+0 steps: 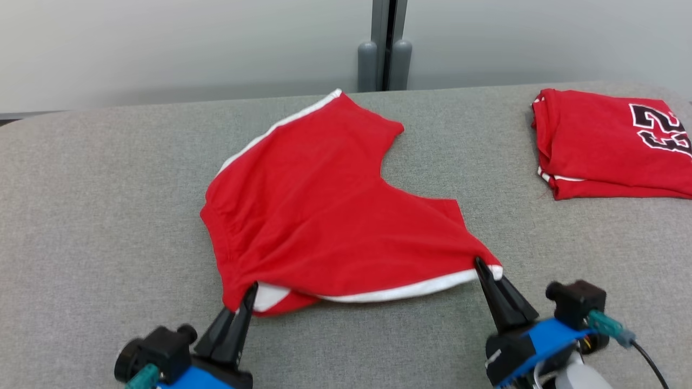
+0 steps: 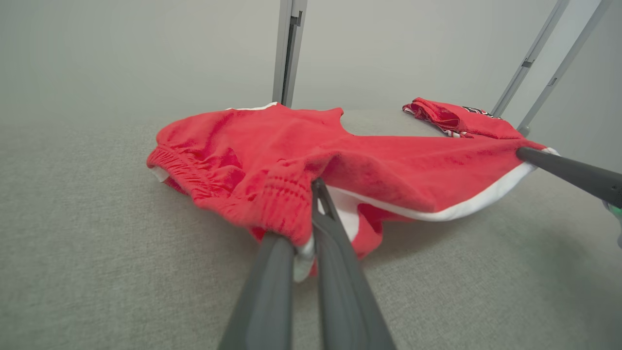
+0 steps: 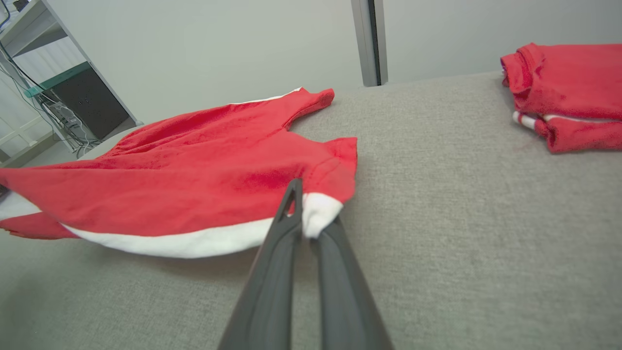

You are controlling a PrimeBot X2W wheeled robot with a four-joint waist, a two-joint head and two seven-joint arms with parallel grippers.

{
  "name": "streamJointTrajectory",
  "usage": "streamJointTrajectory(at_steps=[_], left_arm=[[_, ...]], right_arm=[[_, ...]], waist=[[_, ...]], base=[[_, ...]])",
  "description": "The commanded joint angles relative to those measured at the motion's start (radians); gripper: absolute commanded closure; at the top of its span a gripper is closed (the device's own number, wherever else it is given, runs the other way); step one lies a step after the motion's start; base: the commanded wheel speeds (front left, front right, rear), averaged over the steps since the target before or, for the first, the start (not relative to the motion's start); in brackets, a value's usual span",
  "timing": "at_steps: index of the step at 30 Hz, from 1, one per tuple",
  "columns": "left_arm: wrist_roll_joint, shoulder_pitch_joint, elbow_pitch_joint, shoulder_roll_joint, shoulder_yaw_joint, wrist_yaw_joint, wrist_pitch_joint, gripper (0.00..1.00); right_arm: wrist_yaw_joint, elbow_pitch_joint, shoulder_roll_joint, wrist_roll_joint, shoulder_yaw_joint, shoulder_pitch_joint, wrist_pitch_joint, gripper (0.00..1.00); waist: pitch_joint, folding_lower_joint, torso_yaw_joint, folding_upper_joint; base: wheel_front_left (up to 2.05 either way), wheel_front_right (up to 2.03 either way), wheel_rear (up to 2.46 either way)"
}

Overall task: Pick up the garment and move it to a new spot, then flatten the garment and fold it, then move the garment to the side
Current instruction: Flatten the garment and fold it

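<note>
Two red garments are counted on the grey tabletop: the shorts, spread mid-tabletop with the underside hidden, are clamped along the near edge by the jaws of the left gripper and right gripper, and a folded jersey, cut off at right, is seen well apart.

Folded red jersey — far right on grey tabletop
</note>
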Motion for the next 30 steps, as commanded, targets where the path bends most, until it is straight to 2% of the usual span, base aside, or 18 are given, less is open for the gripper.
streamJointTrajectory(at_steps=[1,8,13,22,30], left_arm=[[0.009,0.016,-0.009,0.003,-0.002,0.0,-0.004,1.0],[0.018,0.103,-0.049,0.015,-0.007,0.0,-0.004,1.0],[0.022,0.092,-0.065,0.009,-0.02,0.0,-0.004,1.0],[0.038,0.027,-0.081,-0.007,-0.028,0.0,-0.004,1.0],[0.029,-0.083,-0.076,-0.029,-0.002,0.0,-0.004,1.0]], right_arm=[[0.0,-0.019,-0.008,0.006,-0.009,0.031,0.005,1.0],[0.0,-0.161,0.004,-0.004,-0.106,0.192,0.065,1.0],[0.0,-0.221,0.017,-0.031,-0.16,0.204,0.102,1.0],[0.0,-0.225,0.004,-0.082,-0.176,0.048,0.152,1.0],[0.0,-0.112,-0.02,-0.113,-0.15,-0.206,0.183,1.0]], waist=[[-0.007,0.0003,-0.002,0.0],[-0.03,0.0003,0.017,0.0],[-0.033,0.0003,0.019,0.0],[-0.009,0.0003,0.045,0.0],[0.07,0.0003,0.104,0.0]], base=[[0.0,0.0,0.0],[0.0,0.0,0.0],[0.0,0.0,0.0],[0.0,0.0,0.0],[0.0,0.0,0.0]])
